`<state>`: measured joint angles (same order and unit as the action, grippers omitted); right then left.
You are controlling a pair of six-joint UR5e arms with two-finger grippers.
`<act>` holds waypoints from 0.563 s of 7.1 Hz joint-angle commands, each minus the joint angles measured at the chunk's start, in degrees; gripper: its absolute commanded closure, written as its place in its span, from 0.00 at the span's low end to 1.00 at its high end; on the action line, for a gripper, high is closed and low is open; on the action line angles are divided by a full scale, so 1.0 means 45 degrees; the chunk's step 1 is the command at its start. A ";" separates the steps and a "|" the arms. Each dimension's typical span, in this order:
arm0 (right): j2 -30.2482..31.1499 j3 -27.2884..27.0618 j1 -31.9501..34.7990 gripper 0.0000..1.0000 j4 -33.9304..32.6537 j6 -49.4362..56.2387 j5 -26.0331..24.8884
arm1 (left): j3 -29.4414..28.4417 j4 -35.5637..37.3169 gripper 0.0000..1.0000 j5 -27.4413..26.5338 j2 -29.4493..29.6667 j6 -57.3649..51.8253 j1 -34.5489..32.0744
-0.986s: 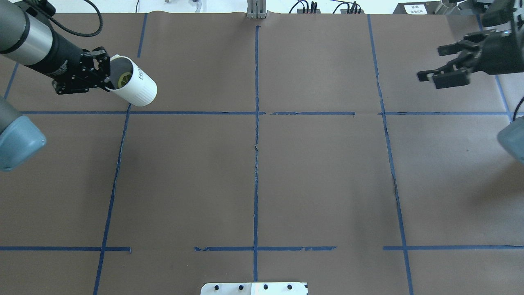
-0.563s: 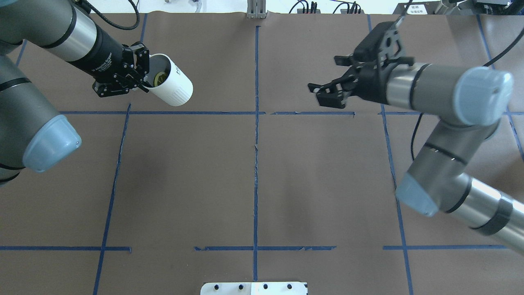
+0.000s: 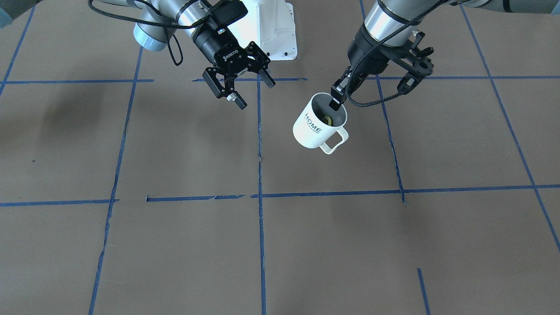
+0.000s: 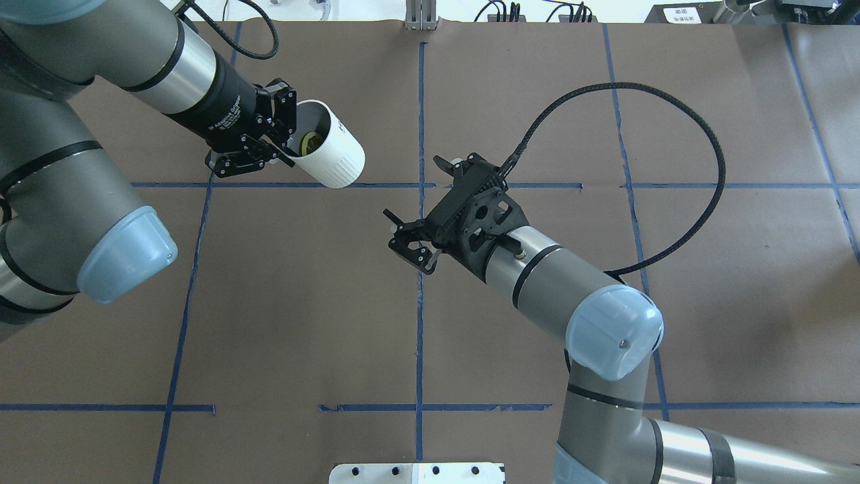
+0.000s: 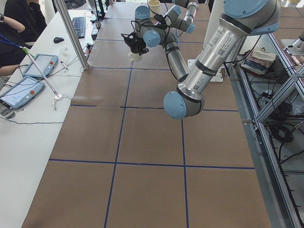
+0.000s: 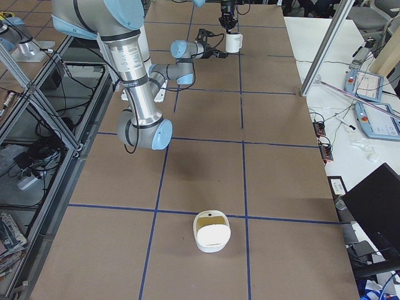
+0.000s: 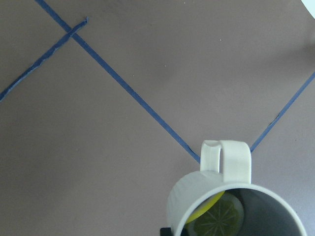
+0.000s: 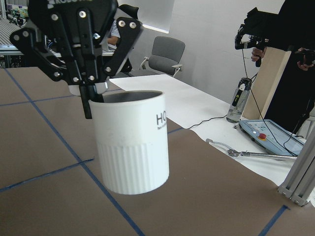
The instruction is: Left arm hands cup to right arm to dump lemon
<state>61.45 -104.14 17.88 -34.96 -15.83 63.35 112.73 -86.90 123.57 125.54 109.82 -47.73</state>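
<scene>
Left gripper [image 4: 287, 142] pinches the cup [image 4: 334, 160] by the rim, one finger inside. Cup is held aloft, long axis near upright, lemon [image 4: 311, 142] inside. Right gripper [image 4: 406, 240] sits right of the cup, apart, spread wide, facing its ribbed side. Handle [image 3: 334, 141] is on the cup's far side.

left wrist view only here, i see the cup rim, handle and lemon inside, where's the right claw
observer: the right claw is open, near the centre tape line, apart from the cup.
operator: is the left claw on the handle
observer: no, the left claw pinches the rim, one finger inside; the handle is free.
operator: anything else on the table
observer: a white container sits near the end of the table on the robot's right.
</scene>
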 commanded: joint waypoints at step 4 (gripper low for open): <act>-0.0315 -0.0002 -0.0828 0.01 -0.0005 0.0530 -0.0914 | 0.0475 0.0035 1.00 0.0000 0.0287 0.0165 0.0956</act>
<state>60.13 -104.16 14.23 -34.98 -13.48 59.30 114.28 -86.75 123.57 126.79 110.56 -44.17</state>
